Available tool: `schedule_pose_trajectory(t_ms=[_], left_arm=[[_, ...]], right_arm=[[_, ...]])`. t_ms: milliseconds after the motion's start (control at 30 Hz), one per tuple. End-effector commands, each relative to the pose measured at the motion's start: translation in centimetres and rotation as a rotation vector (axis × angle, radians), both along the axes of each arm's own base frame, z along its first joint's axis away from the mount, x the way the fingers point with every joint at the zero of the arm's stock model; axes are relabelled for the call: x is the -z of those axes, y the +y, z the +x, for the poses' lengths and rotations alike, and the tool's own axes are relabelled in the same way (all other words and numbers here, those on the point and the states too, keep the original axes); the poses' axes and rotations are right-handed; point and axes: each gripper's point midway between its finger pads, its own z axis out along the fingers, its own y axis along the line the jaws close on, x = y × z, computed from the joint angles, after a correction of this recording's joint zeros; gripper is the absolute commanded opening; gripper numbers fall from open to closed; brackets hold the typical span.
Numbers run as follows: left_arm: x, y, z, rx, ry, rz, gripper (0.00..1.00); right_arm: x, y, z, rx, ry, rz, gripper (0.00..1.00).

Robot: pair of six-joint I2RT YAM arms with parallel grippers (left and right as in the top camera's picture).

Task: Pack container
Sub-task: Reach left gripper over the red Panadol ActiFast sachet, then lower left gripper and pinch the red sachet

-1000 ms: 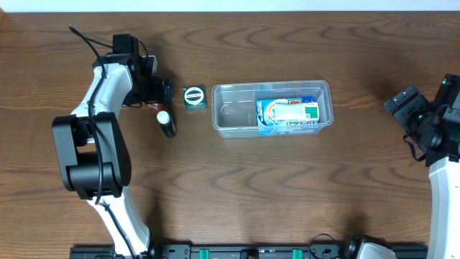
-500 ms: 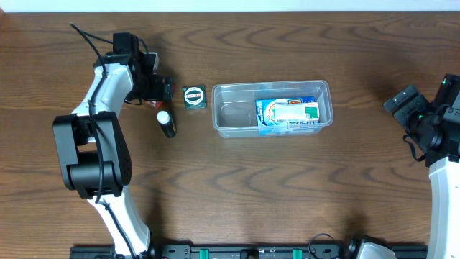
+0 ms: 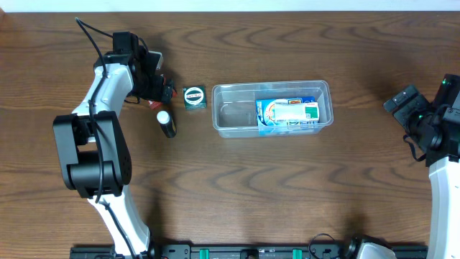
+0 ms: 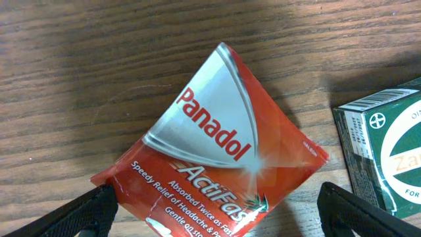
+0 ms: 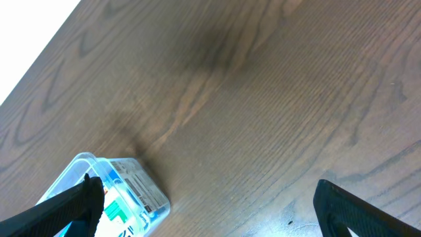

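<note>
Clear plastic container (image 3: 233, 116), blue-and-white box (image 3: 287, 114) lying inside its right half

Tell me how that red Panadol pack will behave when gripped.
The Panadol pack looks like a thin carton, so probably light and stiff, though a squeeze may dent it. Its glossy face shows glare, so it could slip. Lying flat, it should slide, not roll.

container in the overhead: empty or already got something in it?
Partly filled. The container holds a blue-and-white box with a white-and-green pack on top in its right half; its left half is bare.
</note>
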Motion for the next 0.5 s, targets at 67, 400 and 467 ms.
schedule_pose_trajectory(t_ms=[67,400,467], left_arm=[[-3.1,0.3,2.2,0.075,-0.123,0.041,0.98],[-3.6,0.3,3.5,0.264,-0.202,0.117,0.98],[-3.5,0.1,3.5,0.302,-0.206,0.126,0.98]], right_arm=[[-0.1,-0.3,-0.1,-0.001,0.003,-0.010,0.99],[0.0,-0.3,-0.1,-0.001,0.005,-0.009,0.99],[0.0,-0.2,-0.1,-0.003,0.005,-0.010,0.99]])
